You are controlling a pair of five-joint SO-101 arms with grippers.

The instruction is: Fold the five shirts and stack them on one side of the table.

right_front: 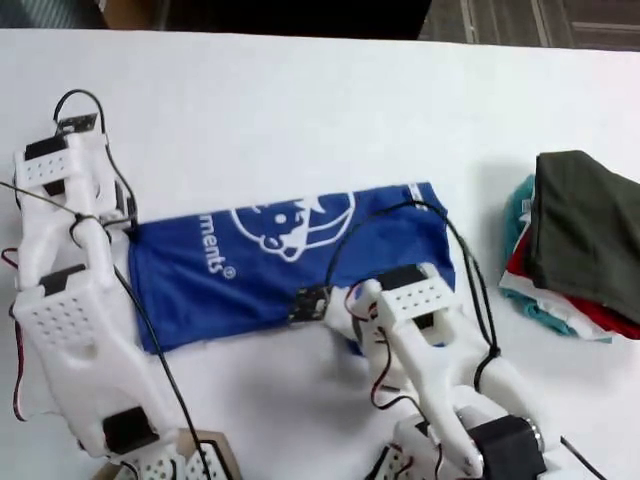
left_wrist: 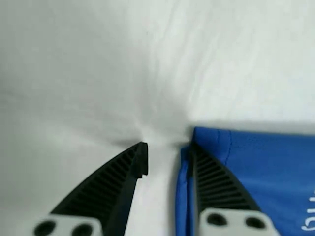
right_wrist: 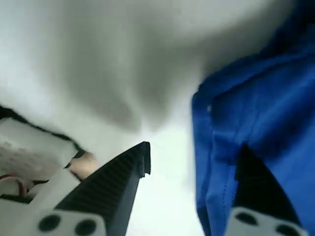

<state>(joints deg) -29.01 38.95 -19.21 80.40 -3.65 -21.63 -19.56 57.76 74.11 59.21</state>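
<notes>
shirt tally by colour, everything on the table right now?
Blue shirt: 1
Dark green shirt: 1
Red shirt: 1
Teal shirt: 1
White layer, likely a shirt, mostly covered: 1
Total: 5

Grey striped floor, tan board

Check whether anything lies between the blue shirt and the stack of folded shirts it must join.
Only an arm's black cable does: otherwise bare table separates the blue shirt from the stack. The cable also loops over the shirt's end nearest the stack.
</notes>
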